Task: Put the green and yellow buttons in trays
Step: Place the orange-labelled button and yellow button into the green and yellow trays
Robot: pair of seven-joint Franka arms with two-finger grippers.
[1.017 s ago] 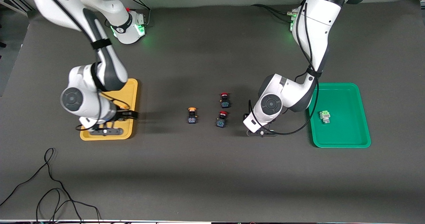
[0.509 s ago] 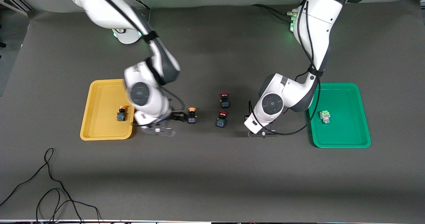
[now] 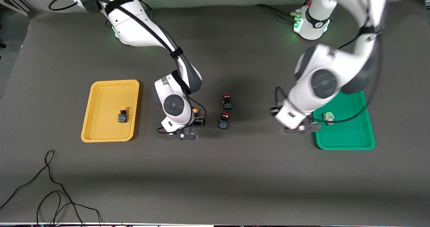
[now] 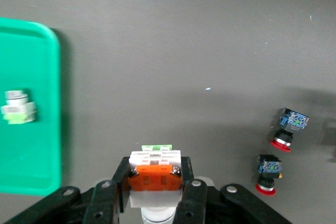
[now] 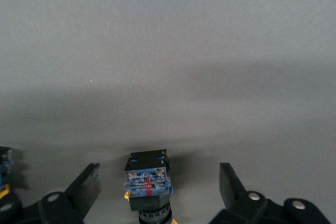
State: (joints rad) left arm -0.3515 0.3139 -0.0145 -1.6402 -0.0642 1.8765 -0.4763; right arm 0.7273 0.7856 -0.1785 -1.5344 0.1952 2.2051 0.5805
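Note:
My right gripper (image 5: 157, 187) is open and low around a black-bodied yellow-capped button (image 5: 148, 179) on the mat; in the front view (image 3: 195, 112) only its cap shows beside the gripper (image 3: 197, 121). Another yellow button (image 3: 123, 115) lies in the mustard yellow tray (image 3: 100, 96). My left gripper (image 4: 155, 182) is shut on a whitish button with an orange block and a green end (image 4: 155, 167), over the mat beside the green tray (image 4: 31, 145). A whitish-green button (image 3: 328, 117) lies in that tray (image 3: 349, 133) and also shows in the left wrist view (image 4: 18, 107).
Two red-capped black buttons (image 3: 227, 101) (image 3: 224, 120) lie mid-table between the grippers, and also show in the left wrist view (image 4: 287, 128) (image 4: 268, 174). A black cable (image 3: 50, 186) loops near the front corner at the right arm's end.
My right gripper left a yellow button in the yellow tray and moved to the yellow button mid-table. My left arm lifted off the mat and swung toward the green tray.

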